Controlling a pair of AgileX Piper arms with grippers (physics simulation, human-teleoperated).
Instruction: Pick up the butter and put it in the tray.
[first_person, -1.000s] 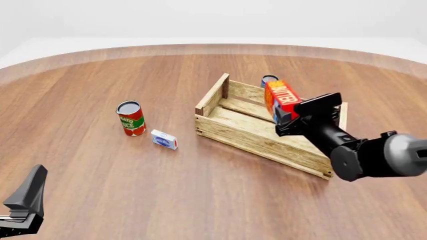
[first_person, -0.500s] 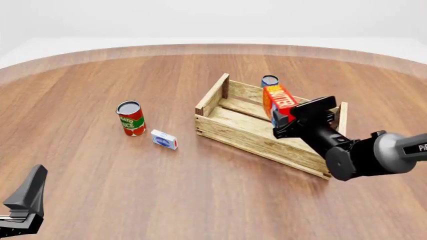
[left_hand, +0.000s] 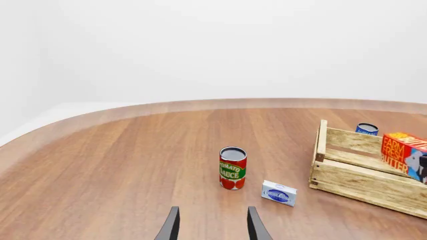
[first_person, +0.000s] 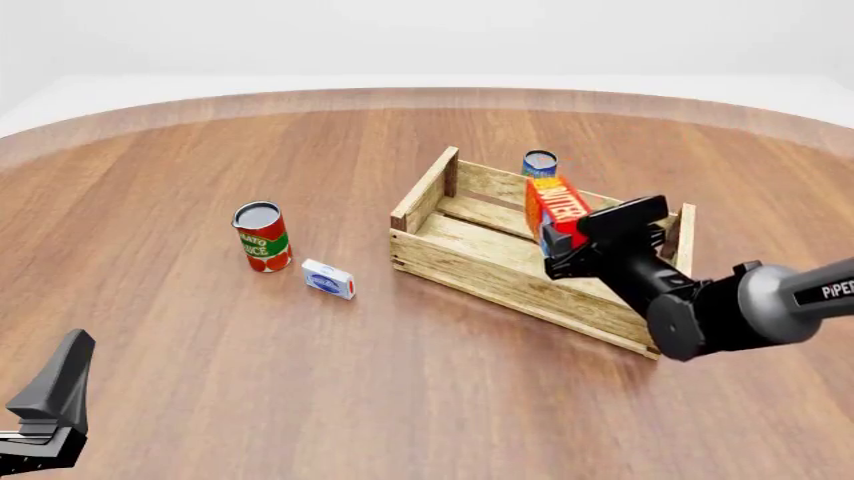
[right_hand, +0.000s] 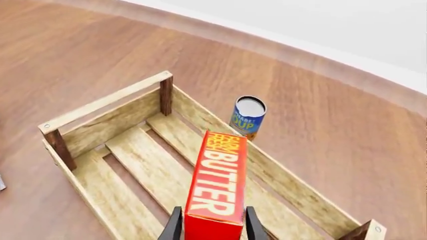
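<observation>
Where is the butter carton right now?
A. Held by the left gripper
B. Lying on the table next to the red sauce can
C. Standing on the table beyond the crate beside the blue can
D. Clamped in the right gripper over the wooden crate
D: the right gripper is shut on the butter, holding it over the tray.

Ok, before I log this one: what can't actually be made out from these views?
- Whether the butter touches the tray floor: the right gripper and the tray's near wall hide its lower end in the front view; the right wrist view cuts it off.
- Left gripper: only fingertips show in its wrist view.
- Small white-and-blue box: print too small to read.
- Blue can behind the tray: label partly hidden.
</observation>
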